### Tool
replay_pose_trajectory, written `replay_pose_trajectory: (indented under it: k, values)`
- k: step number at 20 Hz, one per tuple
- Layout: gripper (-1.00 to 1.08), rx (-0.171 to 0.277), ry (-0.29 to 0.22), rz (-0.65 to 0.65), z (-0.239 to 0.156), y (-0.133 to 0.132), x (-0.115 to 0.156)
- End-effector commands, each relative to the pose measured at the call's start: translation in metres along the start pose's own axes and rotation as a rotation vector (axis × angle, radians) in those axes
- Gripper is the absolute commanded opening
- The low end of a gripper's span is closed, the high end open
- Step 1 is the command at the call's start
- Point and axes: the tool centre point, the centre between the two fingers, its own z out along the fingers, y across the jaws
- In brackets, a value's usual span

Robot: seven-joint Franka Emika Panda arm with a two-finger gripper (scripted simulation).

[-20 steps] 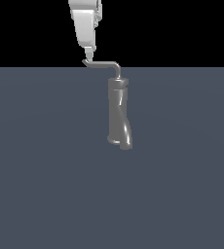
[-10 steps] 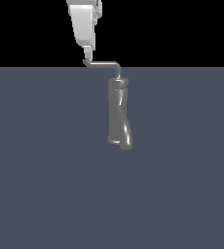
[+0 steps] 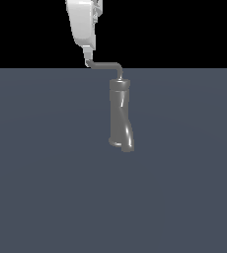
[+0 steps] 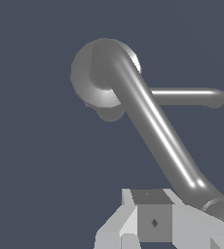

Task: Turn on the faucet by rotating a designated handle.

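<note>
While the faucet [image 3: 121,116] was stood upright mid-bench [image 3: 46,188], its handle [image 3: 107,65] was stuck out from the top toward the exterior view's left. The tool [image 3: 88,61] was parked right at the handle's hooked tip, touching or nearly so. Whether it was spread or pinching couldn't really be told.

The faucet [image 3: 120,116] looks like smooth grey metal with a soft sheen. Its thin handle [image 3: 108,65] is the same metal, polished, with bright highlights. The gripper [image 3: 88,58] seems matt white plastic. The tabletop [image 3: 46,173] is flat, matt slate-blue.
</note>
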Motion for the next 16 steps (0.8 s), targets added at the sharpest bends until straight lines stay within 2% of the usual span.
replay_pose_trajectory:
  k: [1, 16]
  values:
    - [-1.0, -0.003, 0.001, 0.004, 0.0, 0.007, 0.007]
    - [-1.0, -0.006, 0.001, 0.003, -0.001, 0.052, 0.041]
